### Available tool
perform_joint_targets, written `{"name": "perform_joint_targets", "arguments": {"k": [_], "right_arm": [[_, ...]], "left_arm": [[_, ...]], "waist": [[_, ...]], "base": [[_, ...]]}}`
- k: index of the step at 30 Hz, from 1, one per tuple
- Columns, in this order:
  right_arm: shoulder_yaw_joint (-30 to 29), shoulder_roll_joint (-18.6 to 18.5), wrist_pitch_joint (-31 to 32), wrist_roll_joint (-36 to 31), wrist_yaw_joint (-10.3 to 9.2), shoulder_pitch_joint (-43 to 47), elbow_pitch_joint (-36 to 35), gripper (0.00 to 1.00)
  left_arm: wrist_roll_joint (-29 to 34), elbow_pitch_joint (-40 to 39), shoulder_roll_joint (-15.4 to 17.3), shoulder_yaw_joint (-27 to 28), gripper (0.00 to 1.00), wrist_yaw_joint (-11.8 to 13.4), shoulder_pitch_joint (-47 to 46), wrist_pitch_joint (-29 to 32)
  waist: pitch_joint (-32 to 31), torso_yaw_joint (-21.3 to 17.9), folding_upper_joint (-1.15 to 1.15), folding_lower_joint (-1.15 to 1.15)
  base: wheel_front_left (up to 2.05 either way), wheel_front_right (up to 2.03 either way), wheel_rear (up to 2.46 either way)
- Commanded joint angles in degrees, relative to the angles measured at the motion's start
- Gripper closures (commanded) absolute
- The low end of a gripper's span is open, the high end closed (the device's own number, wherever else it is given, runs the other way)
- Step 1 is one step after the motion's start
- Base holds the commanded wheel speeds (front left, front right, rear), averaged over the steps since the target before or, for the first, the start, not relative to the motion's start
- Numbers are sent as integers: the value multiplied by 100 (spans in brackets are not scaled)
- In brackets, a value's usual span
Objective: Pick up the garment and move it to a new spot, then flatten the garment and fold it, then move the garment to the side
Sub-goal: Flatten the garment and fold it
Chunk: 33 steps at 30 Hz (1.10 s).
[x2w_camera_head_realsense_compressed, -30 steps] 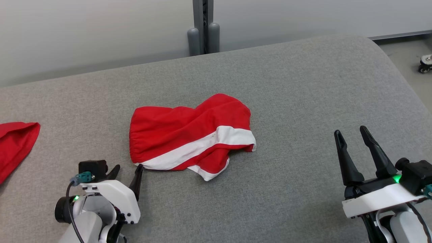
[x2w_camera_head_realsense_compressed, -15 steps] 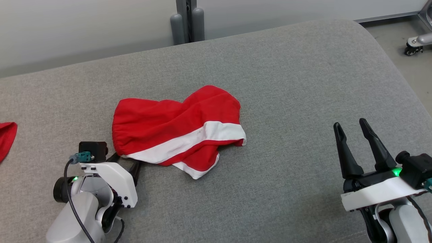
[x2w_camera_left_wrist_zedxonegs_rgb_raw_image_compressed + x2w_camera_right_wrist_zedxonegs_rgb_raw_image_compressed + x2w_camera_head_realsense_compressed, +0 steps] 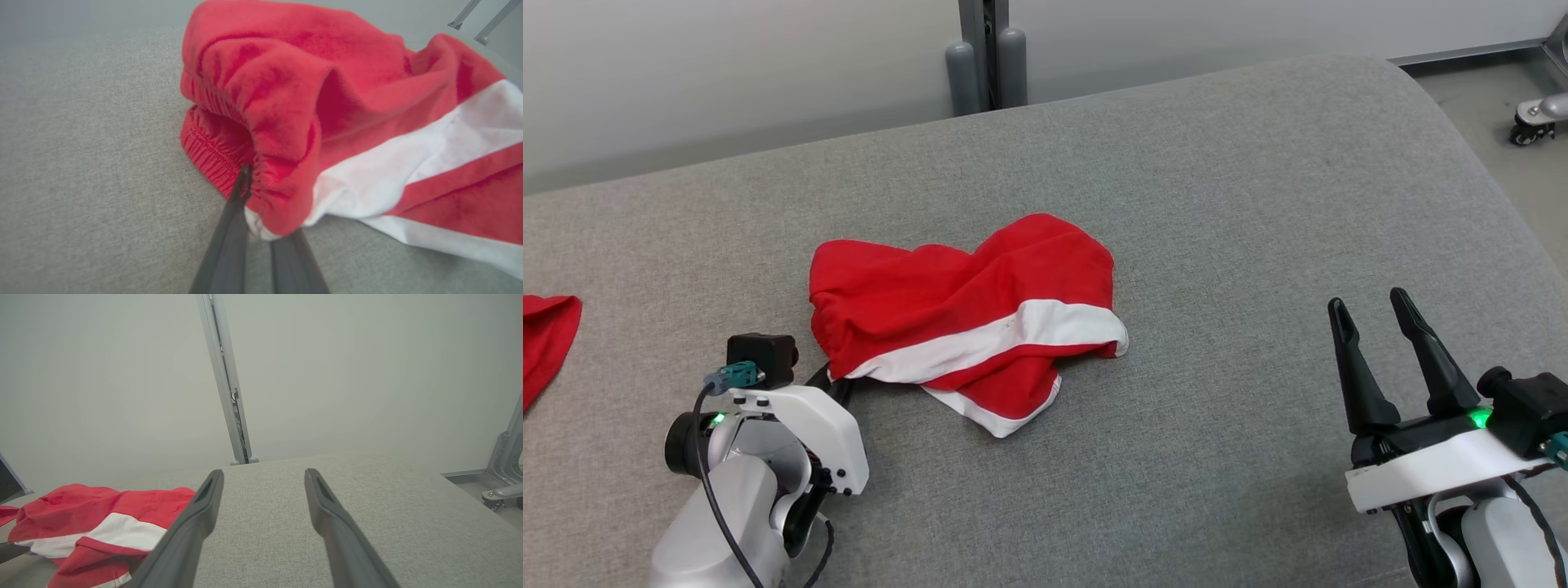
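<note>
**Left gripper point(image 3: 837, 385) pinching the garment point(image 3: 964, 327)**

We find our left arm low at the near left, its fingers almost together on the gathered waistband point(image 3: 212, 151). Our right gripper point(image 3: 1370, 302) sits well apart at the near right, fingers spread, holding nothing. Red with white bands, the garment lies crumpled midway across the grey surface point(image 3: 1258, 245).

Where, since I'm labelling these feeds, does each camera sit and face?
Head view: on the head, looking down at the garment on the grey pad; left claw and right claw show.
Left wrist view: on that wrist, along its fingers pinching the waistband.
Right wrist view: on that wrist, across the pad toward the wall; open fingers show.
Shared: all three show the garment.
</note>
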Motion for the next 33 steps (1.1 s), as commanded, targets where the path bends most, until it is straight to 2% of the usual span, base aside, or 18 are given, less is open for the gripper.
{"name": "perform_joint_targets", "arguments": {"k": [1, 9, 16, 29, 33], "right_arm": [[-22, -8, -26, -26, 13, 72, 19, 0], [-50, -3, -26, -47, 13, 175, 41, 0], [-81, -28, -26, -31, 13, 262, 64, 0], [-85, -67, -26, -59, 13, 399, 108, 0], [-55, -83, -26, -41, 13, 402, 126, 0]], "left_arm": [[40, -8, 0, -36, 100, -16, -75, -53], [70, -305, 48, -133, 100, 44, 173, -99], [77, -1217, 215, -196, 100, 234, 629, 60], [-268, -3514, 903, -210, 100, 801, 2159, 1497], [-343, -3764, 1061, -175, 100, 923, 2465, 1727]], "waist": [[-61, 54, 0, 0], [-266, 279, 0, 0], [-396, 600, 0, 0], [-528, 913, 0, 0], [-549, 913, 0, 0]], "base": [[0, 0, 0], [0, 0, 0], [0, 0, 0], [0, 0, 0], [0, 0, 0]]}}
